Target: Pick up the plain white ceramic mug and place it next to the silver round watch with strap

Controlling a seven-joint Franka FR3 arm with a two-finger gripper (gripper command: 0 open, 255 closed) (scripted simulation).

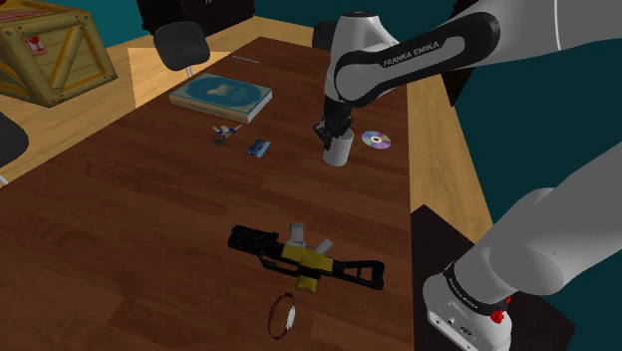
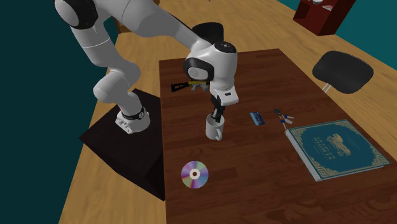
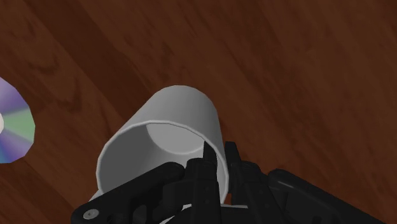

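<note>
One white mug (image 1: 338, 152) (image 2: 215, 127) (image 3: 167, 130) is in your gripper (image 1: 332, 135) (image 2: 218, 116) (image 3: 217, 160). The fingers are clamped on its wall at the rim, one inside the opening and one outside, as your wrist view shows. The mug stands upright, mouth up, over the dark wood table (image 1: 120, 229) (image 2: 254, 191) (image 3: 286, 57). Whether its base touches the wood or hangs just above it, you cannot tell from these angles.

Just beside the mug lies a shiny disc (image 1: 376, 140) (image 2: 195, 174) (image 3: 13, 130), flat, apart from it, towards the table edge on the stand's side. On the mug's other side you have a small blue card (image 1: 259, 148) (image 2: 256, 118), then a tiny blue-and-red item (image 1: 222, 133) (image 2: 283, 116), too small to name. Beyond those lies a teal book (image 1: 220, 97) (image 2: 336, 147), flat.

The watch (image 1: 283, 313) lies well apart from the mug, at the bottom of the shoulder view. It has a reddish-brown strap and a pale round face. Between watch and mug lies a black-and-yellow tool (image 1: 304, 257) (image 2: 188, 84), long and flat on the table, nearer the watch.

Off the table you have a black chair (image 1: 187, 42) (image 2: 343, 71), a wooden crate (image 1: 50, 50) and the dark stand (image 1: 439, 234) (image 2: 121, 153).
</note>
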